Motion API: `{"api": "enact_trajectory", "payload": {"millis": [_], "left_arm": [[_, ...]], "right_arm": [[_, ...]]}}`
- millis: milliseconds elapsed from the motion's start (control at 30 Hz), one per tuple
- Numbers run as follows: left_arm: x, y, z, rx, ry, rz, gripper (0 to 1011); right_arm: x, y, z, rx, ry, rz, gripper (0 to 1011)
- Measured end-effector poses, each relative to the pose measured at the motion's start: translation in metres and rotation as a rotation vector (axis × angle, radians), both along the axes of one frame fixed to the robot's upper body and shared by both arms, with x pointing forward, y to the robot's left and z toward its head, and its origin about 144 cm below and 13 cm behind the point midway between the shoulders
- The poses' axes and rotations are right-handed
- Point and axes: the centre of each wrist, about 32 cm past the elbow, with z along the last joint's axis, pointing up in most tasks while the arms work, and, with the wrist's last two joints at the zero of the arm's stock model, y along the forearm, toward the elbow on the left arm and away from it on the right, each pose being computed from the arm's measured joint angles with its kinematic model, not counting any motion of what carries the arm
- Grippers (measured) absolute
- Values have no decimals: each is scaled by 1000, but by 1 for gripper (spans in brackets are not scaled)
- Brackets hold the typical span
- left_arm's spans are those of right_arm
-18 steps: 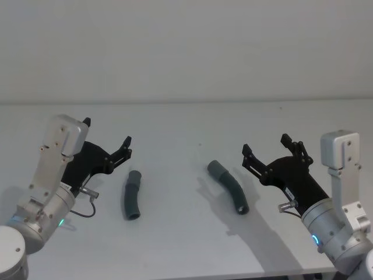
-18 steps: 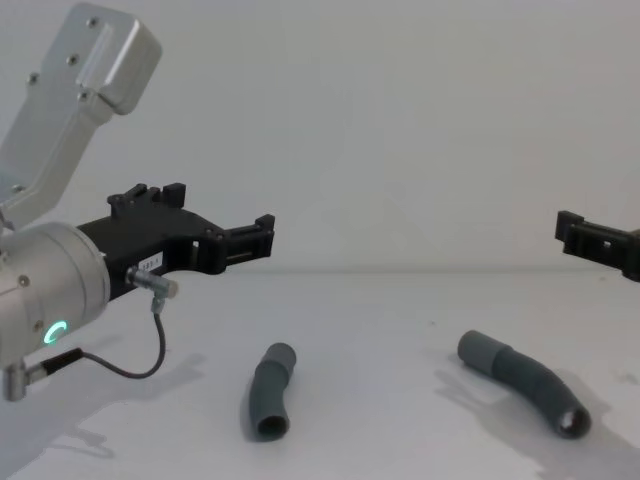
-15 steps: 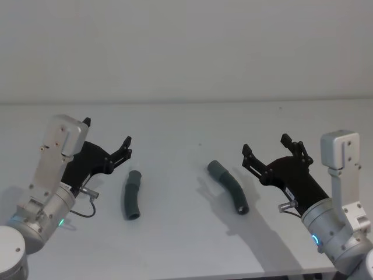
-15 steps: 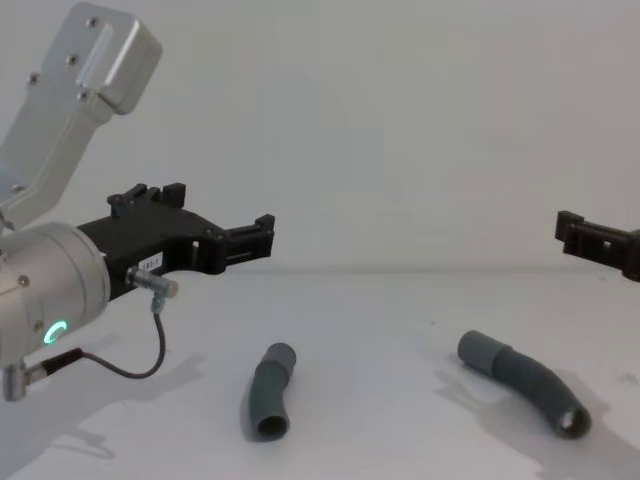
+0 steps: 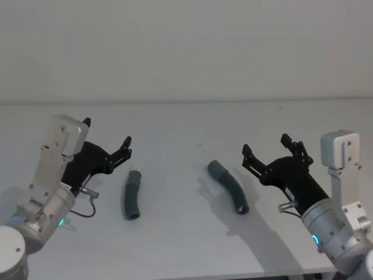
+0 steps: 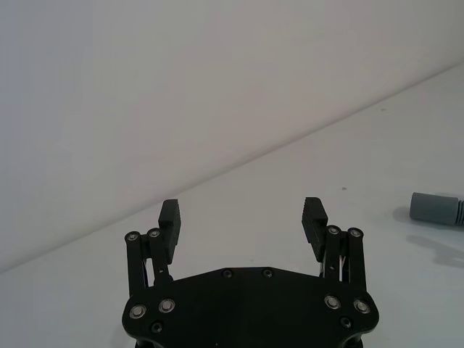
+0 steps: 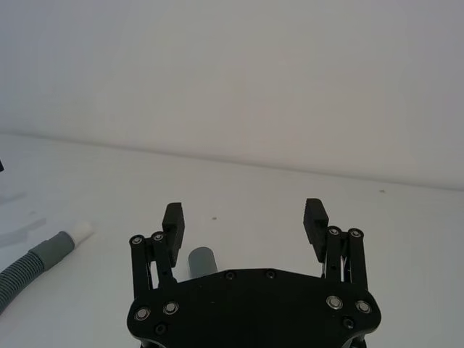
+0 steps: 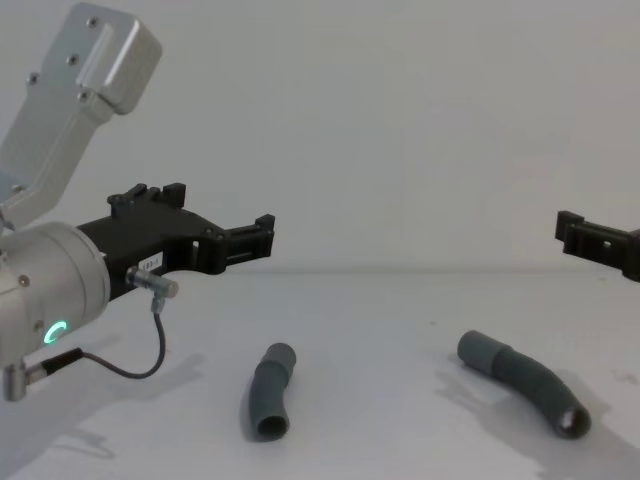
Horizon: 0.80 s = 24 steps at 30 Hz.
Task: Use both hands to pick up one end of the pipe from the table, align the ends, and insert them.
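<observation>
- Comparing this moment with the frames from half a second back, nothing has shifted: both arms keep the same poses and both hose pieces lie in the same spots. The task has not advanced, and the pick-up is yet to begin.
- The left gripper hovers above the table on the left side, fingers spread wide and holding nothing.
- The left hose piece lies flat on the table at about 5 o'clock from that gripper in the head view. It runs roughly from 12 to 6 and is clear of the fingers.
- The right gripper hangs over the right side, its fingers likewise apart and empty.
- The right hose piece lies at about 8 o'clock from it and runs from 10 to 4, with an open end toward the robot. Its far cuff shows in the right wrist view just past the gripper body.
- A ribbed hose with a white plug tip lies farther off in that same view; I take it for the left piece.
- The two pieces lie well apart with their ends unaligned. Each gripper will likely need to descend and close near a cuff before any mating.
</observation>
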Motion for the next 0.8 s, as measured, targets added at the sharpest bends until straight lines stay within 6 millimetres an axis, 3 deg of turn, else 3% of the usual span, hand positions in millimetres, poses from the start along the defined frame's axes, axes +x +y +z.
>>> {"api": "enact_trajectory", "payload": {"millis": [533,800], "left_arm": [[0,0,0,-2,0,0,1001],[0,-10,5,-37,40,2,1001]], "right_arm": [[0,0,0,0,0,0,1002],[0,0,0,0,0,0,1002]]}}
